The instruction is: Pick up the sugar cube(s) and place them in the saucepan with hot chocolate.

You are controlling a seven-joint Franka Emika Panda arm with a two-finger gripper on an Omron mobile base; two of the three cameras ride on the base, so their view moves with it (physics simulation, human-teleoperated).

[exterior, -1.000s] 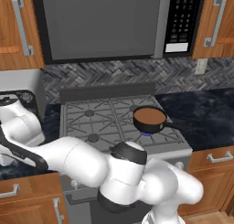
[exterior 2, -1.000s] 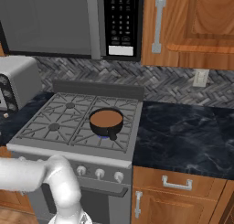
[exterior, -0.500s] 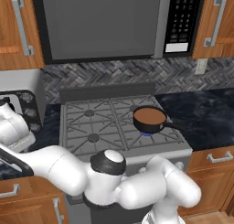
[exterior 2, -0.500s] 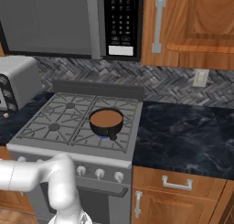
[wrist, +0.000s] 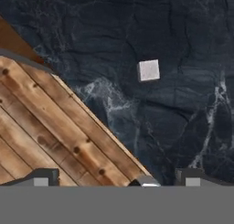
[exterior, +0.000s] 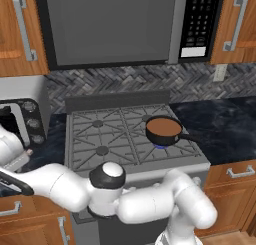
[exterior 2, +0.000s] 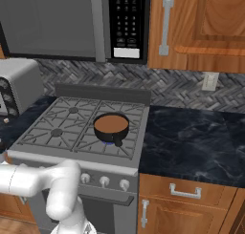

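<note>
Risk lay in the approach: jaws spread wide and empty above the dark marble surface point(wrist: 183, 45), where one off-white sugar cube point(wrist: 149, 70) sat off-centre near the wooden edge point(wrist: 59, 136). Descending unaligned, a fingertip could knock it away. The saucepan point(exterior: 163, 130) waited on the stove point(exterior: 105, 139), well apart.

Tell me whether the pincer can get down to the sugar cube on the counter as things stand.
Probably yes: the pincer is open, and the sugar cube lies alone on bare dark counter with nothing over it.

place: kitchen | cues: gas stove point(exterior: 130, 139), microwave point(exterior: 125, 26), probably toaster point(exterior 2: 16, 87)
</note>
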